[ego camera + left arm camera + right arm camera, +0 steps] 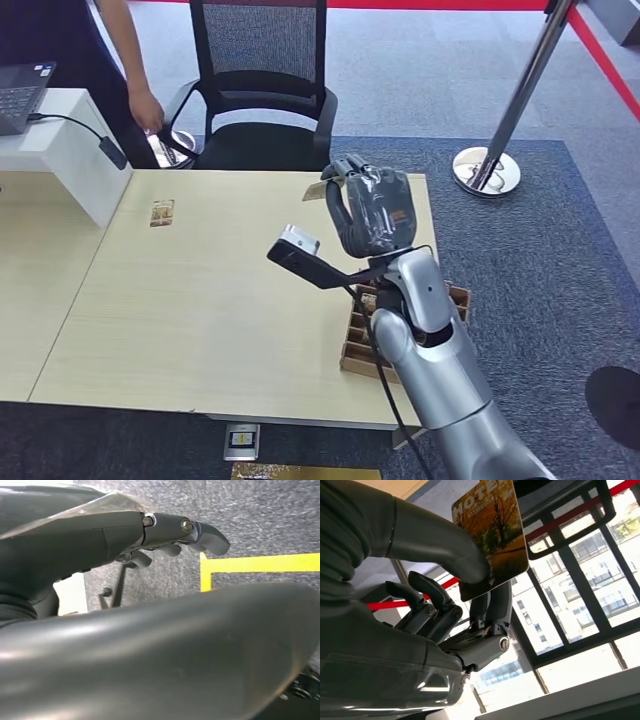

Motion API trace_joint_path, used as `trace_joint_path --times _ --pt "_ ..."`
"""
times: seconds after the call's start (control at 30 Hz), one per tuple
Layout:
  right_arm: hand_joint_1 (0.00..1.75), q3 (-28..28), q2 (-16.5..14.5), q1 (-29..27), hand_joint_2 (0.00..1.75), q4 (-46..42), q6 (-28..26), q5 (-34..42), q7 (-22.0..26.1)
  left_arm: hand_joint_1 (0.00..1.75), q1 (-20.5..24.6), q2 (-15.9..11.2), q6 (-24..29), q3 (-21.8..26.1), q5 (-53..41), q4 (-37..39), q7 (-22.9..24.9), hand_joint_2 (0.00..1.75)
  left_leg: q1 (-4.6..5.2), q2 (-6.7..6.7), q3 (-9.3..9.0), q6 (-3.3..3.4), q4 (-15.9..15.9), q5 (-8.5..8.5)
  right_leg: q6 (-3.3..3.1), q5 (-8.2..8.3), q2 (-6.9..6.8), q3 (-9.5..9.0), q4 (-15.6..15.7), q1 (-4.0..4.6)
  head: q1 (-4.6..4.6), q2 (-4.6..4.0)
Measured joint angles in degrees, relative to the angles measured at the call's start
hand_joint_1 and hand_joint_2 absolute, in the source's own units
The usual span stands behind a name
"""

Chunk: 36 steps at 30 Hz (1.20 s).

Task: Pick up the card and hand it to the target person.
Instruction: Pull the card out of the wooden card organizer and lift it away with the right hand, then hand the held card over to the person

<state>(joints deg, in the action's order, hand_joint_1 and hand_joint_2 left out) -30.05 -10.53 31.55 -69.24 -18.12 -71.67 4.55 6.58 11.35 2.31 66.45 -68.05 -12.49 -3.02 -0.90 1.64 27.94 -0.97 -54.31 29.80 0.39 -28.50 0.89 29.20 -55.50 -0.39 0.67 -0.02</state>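
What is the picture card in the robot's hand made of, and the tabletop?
The autumn-tree picture card pinched by the right hand looks like thin glossy plastic or coated card: it is flat and stiff, with a printed face. The pale beige tabletop looks like matte wood-grain laminate, judging by its faint streaks.

The glossy card with an autumn-tree photograph point(491, 535), pinched in the right hand point(471, 605), bears large pale letters reading "HOTE" along its cropped edge; smaller print beneath is illegible.

Even, bright indoor light; windows point(584, 580) blow out white behind the right wrist; left wrist foreground blurred.
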Motion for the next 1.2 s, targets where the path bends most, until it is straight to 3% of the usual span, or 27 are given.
trace_joint_path --times 0.4,0.67,1.2 --pt "1.75 0.2 -4.9 8.4 1.75 14.4 -6.1 -0.1 -1.0 0.0 0.5 1.0 0.8 -1.7 -2.0 0.4 1.7 0.0 0.01 -0.01 0.01 0.0 0.0 0.01 0.0 0.0 0.0 0.01 0.0 -0.01 0.0 0.0" --pt "1.75 0.6 -8.2 12.3 1.75 22.0 -6.5 0.5 -0.9 0.0 0.5 1.1 0.4 -2.1 -0.8 0.4 1.7 0.0 -0.01 -0.01 0.02 0.0 0.0 0.01 -0.02 -0.01 0.0 0.03 0.0 0.01 -0.01 0.0" --pt "1.75 -2.1 -9.7 17.7 1.75 28.0 -7.0 7.1 -2.1 0.0 2.1 1.0 0.8 -1.9 0.3 0.4 2.0 0.0 -0.01 -0.01 0.05 0.0 0.0 0.01 -0.02 -0.01 0.0 0.05 0.0 0.01 0.0 0.0"
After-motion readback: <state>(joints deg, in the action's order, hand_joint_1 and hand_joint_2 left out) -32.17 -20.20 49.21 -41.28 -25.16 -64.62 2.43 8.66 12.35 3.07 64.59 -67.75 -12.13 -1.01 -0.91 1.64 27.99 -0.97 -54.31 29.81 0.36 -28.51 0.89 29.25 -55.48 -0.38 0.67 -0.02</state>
